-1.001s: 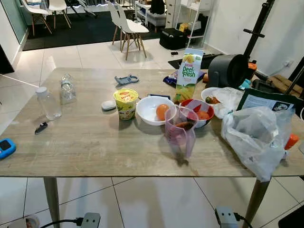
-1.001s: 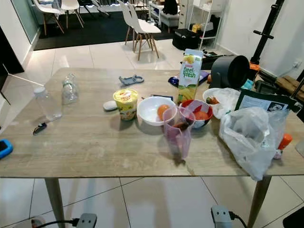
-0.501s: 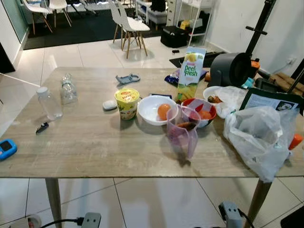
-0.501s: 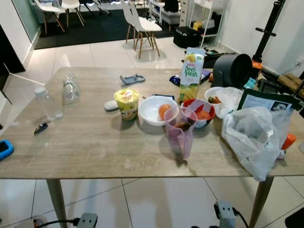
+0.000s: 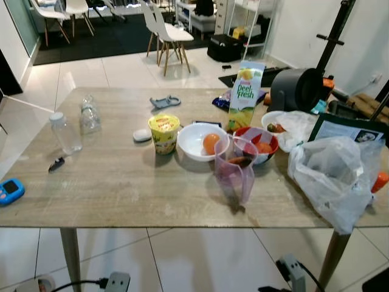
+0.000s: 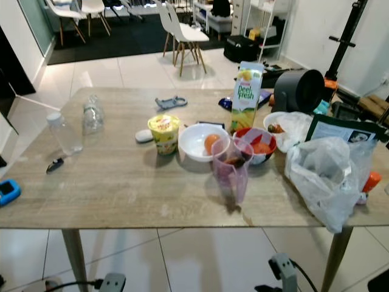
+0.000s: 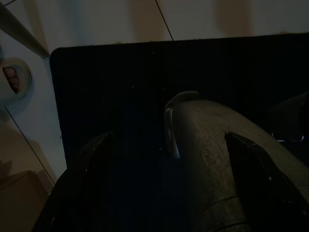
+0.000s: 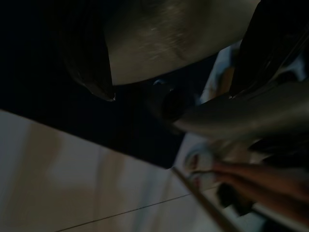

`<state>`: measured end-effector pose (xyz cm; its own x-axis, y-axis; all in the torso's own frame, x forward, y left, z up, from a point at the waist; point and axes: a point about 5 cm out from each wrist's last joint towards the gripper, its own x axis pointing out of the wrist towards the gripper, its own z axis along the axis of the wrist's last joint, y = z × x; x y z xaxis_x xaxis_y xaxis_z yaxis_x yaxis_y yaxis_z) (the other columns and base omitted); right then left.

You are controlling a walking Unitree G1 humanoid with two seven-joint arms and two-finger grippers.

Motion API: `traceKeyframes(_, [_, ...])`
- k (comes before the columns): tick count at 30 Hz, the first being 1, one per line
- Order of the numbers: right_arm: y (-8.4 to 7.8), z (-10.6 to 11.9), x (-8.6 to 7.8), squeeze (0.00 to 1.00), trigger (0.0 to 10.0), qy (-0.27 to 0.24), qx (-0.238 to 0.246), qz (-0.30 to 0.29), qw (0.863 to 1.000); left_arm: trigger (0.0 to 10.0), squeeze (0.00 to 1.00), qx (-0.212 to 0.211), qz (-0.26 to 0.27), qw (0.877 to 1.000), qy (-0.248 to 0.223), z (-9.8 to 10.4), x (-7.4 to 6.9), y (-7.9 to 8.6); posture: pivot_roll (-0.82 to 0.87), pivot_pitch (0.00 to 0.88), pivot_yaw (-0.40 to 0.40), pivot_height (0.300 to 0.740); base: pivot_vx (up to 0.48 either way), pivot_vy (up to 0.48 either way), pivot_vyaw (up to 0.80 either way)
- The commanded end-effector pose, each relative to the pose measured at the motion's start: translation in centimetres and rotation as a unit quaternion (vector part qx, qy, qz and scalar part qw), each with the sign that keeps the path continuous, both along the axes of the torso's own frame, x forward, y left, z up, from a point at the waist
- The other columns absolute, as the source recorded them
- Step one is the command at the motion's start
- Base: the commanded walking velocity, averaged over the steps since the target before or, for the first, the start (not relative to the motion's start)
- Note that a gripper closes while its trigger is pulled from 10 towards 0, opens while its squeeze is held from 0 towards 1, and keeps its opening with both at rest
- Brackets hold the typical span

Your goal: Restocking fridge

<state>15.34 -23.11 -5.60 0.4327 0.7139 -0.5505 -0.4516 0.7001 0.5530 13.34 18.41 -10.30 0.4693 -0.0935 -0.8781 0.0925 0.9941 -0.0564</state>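
A wooden table (image 5: 121, 182) stands before me with the food on it. A Peel Fresh juice carton (image 5: 245, 94) stands upright behind a white bowl (image 5: 193, 146) that holds an orange (image 5: 210, 143). Beside it sits a red bowl (image 5: 270, 141) of fruit, and a yellow cup (image 5: 164, 132) is left of the white bowl. A clear pitcher (image 5: 234, 176) stands nearest the front edge. Both arms hang low beside my body: the left gripper (image 7: 168, 137) and the right gripper (image 8: 171, 92) are open, with nothing held.
Two clear bottles (image 5: 65, 132) (image 5: 89, 114) stand at the table's left. A stuffed plastic bag (image 5: 331, 176) lies at the right end, a blue device (image 5: 11, 190) at the left edge. White chairs (image 5: 167, 33) stand beyond on the tiled floor. Parts of my arms show below the table.
The whole picture has shifted slightly as the camera moved. Nothing on the table has moved.
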Motion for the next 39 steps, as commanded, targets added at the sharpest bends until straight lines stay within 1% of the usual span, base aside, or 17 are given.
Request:
traceKeyframes(1, [-0.4, 0.6, 0.1, 0.0, 10.0, -0.01, 0.011, 0.032, 0.999, 10.0, 0.0, 0.01, -0.007, 1.0, 0.013, -0.1, -0.5, 0.6, 0.06, 0.0, 0.015, 0.74, 0.0, 0.0, 0.0])
traceKeyframes(2, [-0.7, 1.1, 0.1, 0.0, 10.0, -0.016, 0.024, 0.055, 0.998, 10.0, 0.0, 0.01, -0.009, 1.0, 0.013, -0.1, -0.5, 0.6, 0.06, 0.0, 0.015, 0.74, 0.0, 0.0, 0.0])
traceKeyframes(7, [-0.9, 1.8, 0.6, 0.0, 10.0, -0.029, 0.045, 0.079, 0.995, 10.0, 0.0, 0.01, -0.01, 1.0, 0.013, -0.1, -0.5, 0.6, 0.06, 0.0, 0.016, 0.74, 0.0, 0.0, 0.0])
traceKeyframes(9, [-0.8, 2.9, 1.5, 0.0, 10.0, -0.06, 0.072, 0.088, 0.992, 10.0, 0.0, 0.01, -0.012, 1.0, 0.013, -0.1, -0.4, 0.5, 0.05, 0.0, 0.017, 0.74, 0.0, 0.0, 0.0])
traceKeyframes(10, [-0.8, 2.9, 1.5, 0.0, 10.0, -0.06, 0.072, 0.088, 0.992, 10.0, 0.0, 0.01, -0.012, 1.0, 0.013, -0.1, -0.4, 0.5, 0.05, 0.0, 0.017, 0.74, 0.0, 0.0, 0.0])
traceKeyframes(12, [-0.7, 4.5, 2.8, 0.0, 10.0, -0.103, 0.104, 0.093, 0.985, 10.0, 0.0, 0.009, -0.014, 1.0, 0.013, -0.1, -0.4, 0.5, 0.05, 0.0, 0.018, 0.74, 0.0, 0.0, 0.0])
traceKeyframes(16, [-0.9, 6.9, 4.7, 0.0, 10.0, -0.158, 0.129, 0.101, 0.974, 10.0, 0.0, 0.01, -0.019, 1.0, 0.013, -0.1, -0.3, 0.5, 0.05, 0.0, 0.017, 0.74, 0.0, 0.0, 0.0])
traceKeyframes(21, [-1.1, 8.9, 5.8, 0.0, 10.0, -0.199, 0.143, 0.112, 0.963, 10.0, 0.0, 0.011, -0.022, 1.0, 0.013, -0.1, -0.3, 0.5, 0.06, 0.0, 0.015, 0.74, 0.0, 0.0, 0.0])
traceKeyframes(22, [-1.2, 10.1, 6.3, 0.0, 10.0, -0.226, 0.153, 0.108, 0.956, 10.0, 0.0, 0.012, -0.023, 1.0, 0.013, -0.1, -0.3, 0.5, 0.06, 0.0, 0.017, 0.74, 0.0, 0.0, 0.0])
traceKeyframes(23, [-1.2, 10.1, 6.3, 0.0, 10.0, -0.226, 0.153, 0.108, 0.956, 10.0, 0.0, 0.012, -0.023, 1.0, 0.013, -0.1, -0.3, 0.5, 0.06, 0.0, 0.017, 0.74, 0.0, 0.0, 0.0])
traceKeyframes(27, [-1.3, 12.1, 7.0, 0.0, 10.0, -0.265, 0.168, 0.099, 0.944, 10.0, 0.0, 0.014, -0.024, 1.0, 0.013, 0.0, -0.3, 0.6, 0.06, 0.0, 0.017, 0.74, 0.0, 0.0, 0.0])
traceKeyframes(33, [-1.5, 13.7, 7.4, 0.0, 10.0, -0.29, 0.172, 0.096, 0.937, 10.0, 0.0, 0.013, -0.024, 1.0, 0.012, 0.0, -0.2, 0.6, 0.06, 0.0, 0.016, 0.74, 0.0, 0.0, 0.0])
traceKeyframes(34, [-1.6, 14.0, 7.6, 0.1, 10.0, -0.298, 0.166, 0.088, 0.936, 10.0, 0.0, 0.012, -0.024, 1.0, 0.013, 0.0, -0.2, 0.5, 0.06, 0.0, 0.016, 0.74, 0.0, 0.0, 0.0])
traceKeyframes(35, [-1.6, 14.2, 7.8, 0.1, 10.0, -0.302, 0.162, 0.083, 0.936, 10.0, 0.0, 0.012, -0.024, 1.0, 0.013, 0.0, -0.2, 0.5, 0.06, 0.0, 0.016, 0.74, 0.0, 0.0, 0.0])
traceKeyframes(36, [-1.8, 14.3, 8.1, 0.62, 10.0, -0.306, 0.154, 0.069, 0.937, 10.0, 0.0, 0.012, -0.024, 1.0, 0.013, 0.0, -0.2, 0.4, 0.05, 0.0, 0.014, 0.74, 0.0, 0.0, 0.0])
traceKeyframes(38, [-2.0, 14.4, 8.2, 0.62, 10.0, -0.307, 0.149, 0.059, 0.938, 10.0, 0.0, 0.011, -0.025, 1.0, 0.013, -0.1, -0.2, 0.4, 0.05, 0.0, 0.014, 0.74, 0.0, 0.0, 0.0])
traceKeyframes(39, [-2.4, 13.9, 8.2, 1.0, 10.0, -0.3, 0.127, 0.041, 0.945, 10.0, 0.0, 0.011, -0.024, 1.0, 0.013, -0.1, -0.2, 0.3, 0.06, 0.0, 0.009, 0.74, 0.0, 0.0, 0.0])
